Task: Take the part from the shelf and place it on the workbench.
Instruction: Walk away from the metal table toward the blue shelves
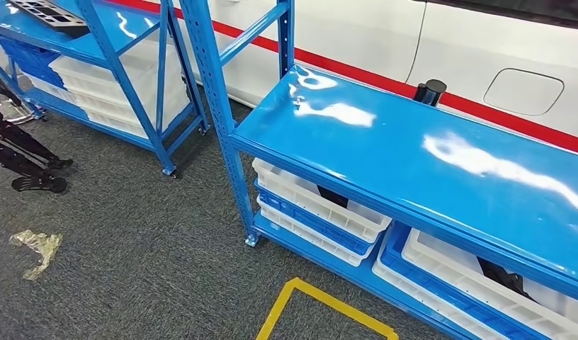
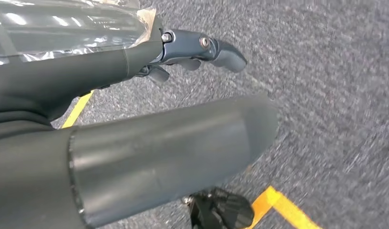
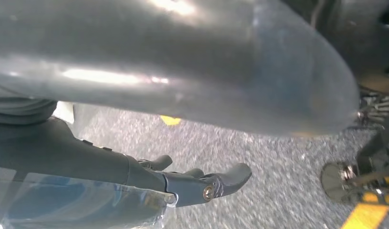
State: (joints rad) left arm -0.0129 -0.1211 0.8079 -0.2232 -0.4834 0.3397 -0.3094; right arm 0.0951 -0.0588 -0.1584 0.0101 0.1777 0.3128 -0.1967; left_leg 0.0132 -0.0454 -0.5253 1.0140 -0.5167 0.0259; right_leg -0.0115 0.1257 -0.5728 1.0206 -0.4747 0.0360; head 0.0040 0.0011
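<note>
A black gridded part [image 1: 49, 14] lies on top of the far blue shelf [image 1: 123, 32] at the upper left. The near blue shelf [image 1: 414, 156] has a bare glossy top, with a black cylinder [image 1: 429, 92] standing at its back edge. Below it, white trays [image 1: 321, 209] hold dark parts [image 1: 504, 275]. My left hand [image 2: 149, 152] hangs over grey carpet, its fingers [image 2: 202, 47] stretched out apart from the thumb and holding nothing. My right hand [image 3: 149, 67] hangs the same way, fingers [image 3: 207, 183] extended and empty. Clear plastic film [image 2: 64, 28] [image 3: 78, 205] lies beside each hand's fingers.
Yellow floor tape [image 1: 321, 301] marks a square in front of the near shelf. A crumpled plastic scrap [image 1: 37, 248] lies on the carpet at the left, near black feet [image 1: 38, 183]. A white car body with a red stripe [image 1: 385, 81] runs behind the shelves.
</note>
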